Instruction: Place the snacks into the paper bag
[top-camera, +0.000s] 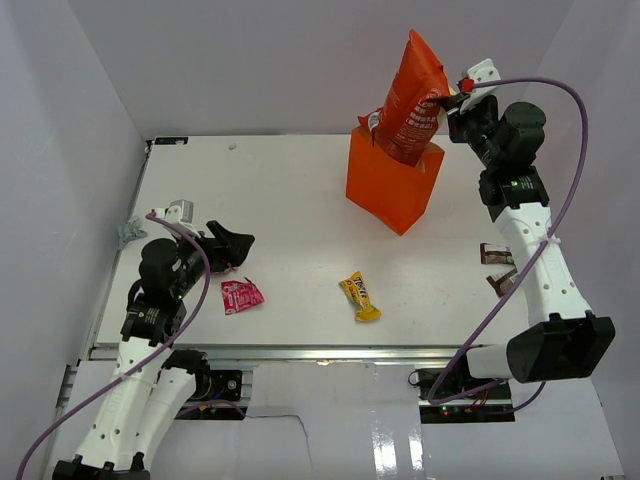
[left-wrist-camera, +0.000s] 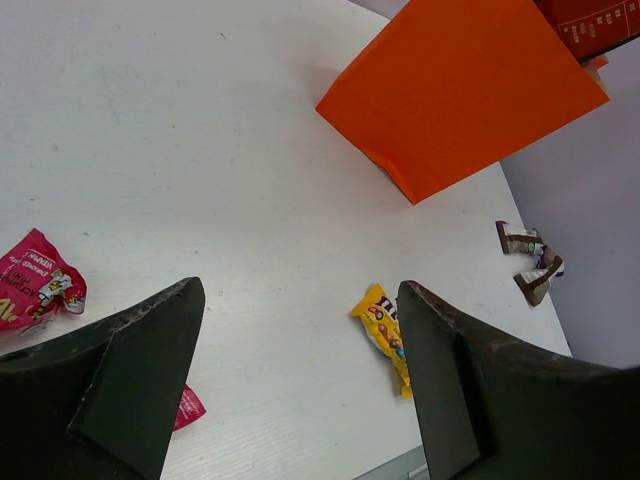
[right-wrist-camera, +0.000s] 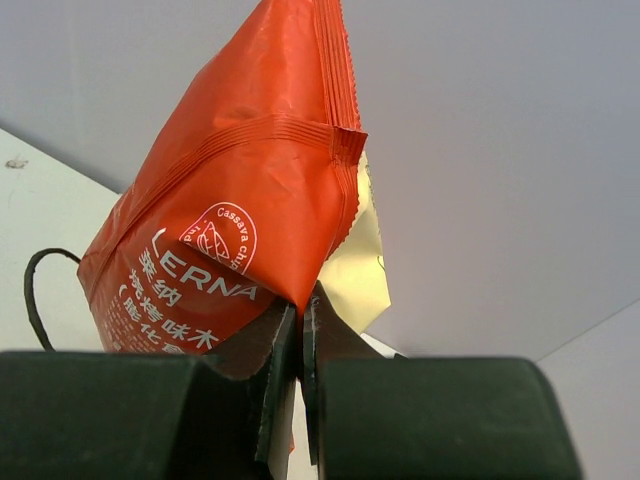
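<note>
Chip bag (top-camera: 412, 100) up high at the far right of the table (top-camera: 280, 190), red-orange with white lettering, its lower end down inside the mouth of the orange paper bag (top-camera: 392, 190) and the rest leaning well out above the rim! The right gripper (right-wrist-camera: 300, 312) has it: jaws pinched shut on the bag's crimped side edge, with a flash of the gold inner foil showing just behind the fingers. A thin black cord handle (right-wrist-camera: 30, 290) of the paper bag loops up at the left of that wrist view.

Over on the near left, the left gripper (left-wrist-camera: 300, 300) hovers well above the table, jaws spread wide, nothing between them. A pink packet (top-camera: 241, 295) lies flat just beside it (the left wrist view shows another scrap of pink at the inner edge of one finger; whether that is a second packet I cannot tell). The yellow candy wrapper (top-camera: 360, 297) lies near the front edge, mid-table, well apart from the paper bag. Two small brown wrappers (top-camera: 497, 255) sit by the right arm.
</note>
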